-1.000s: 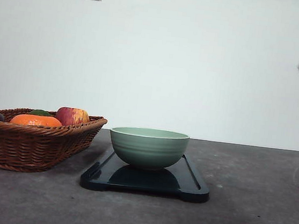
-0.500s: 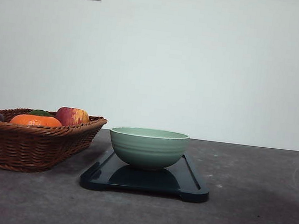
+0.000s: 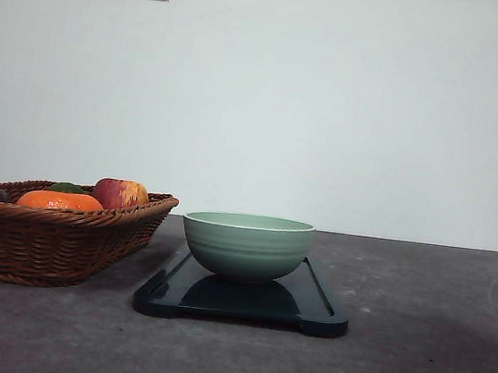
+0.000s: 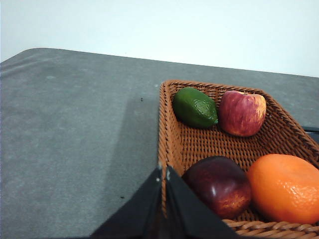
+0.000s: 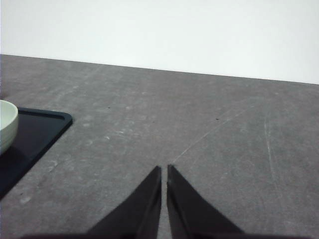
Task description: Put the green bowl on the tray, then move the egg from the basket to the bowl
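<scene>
Green bowl [image 3: 247,245] sits upright on the tray [image 3: 316,304], with the basket [image 3: 54,241] just beside the tray on its left. Left gripper [image 4: 164,174]: fingertips pressed together, nothing held, over the basket's near rim by a dark red fruit [image 4: 218,185], orange [image 4: 284,187], apple [image 4: 242,112] and lime [image 4: 195,107]; egg not made out. Right gripper [image 5: 164,172]: likewise pinched closed and empty above bare table [image 5: 209,139], tray corner off to its side.

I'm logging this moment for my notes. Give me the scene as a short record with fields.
green bowl: upright on the tray
basket: beside tray, on the table
basket contents: lime, apple, dark red fruit, orange
egg: not visible
left gripper: shut, empty, at basket rim
right gripper: shut, empty, over bare table
</scene>
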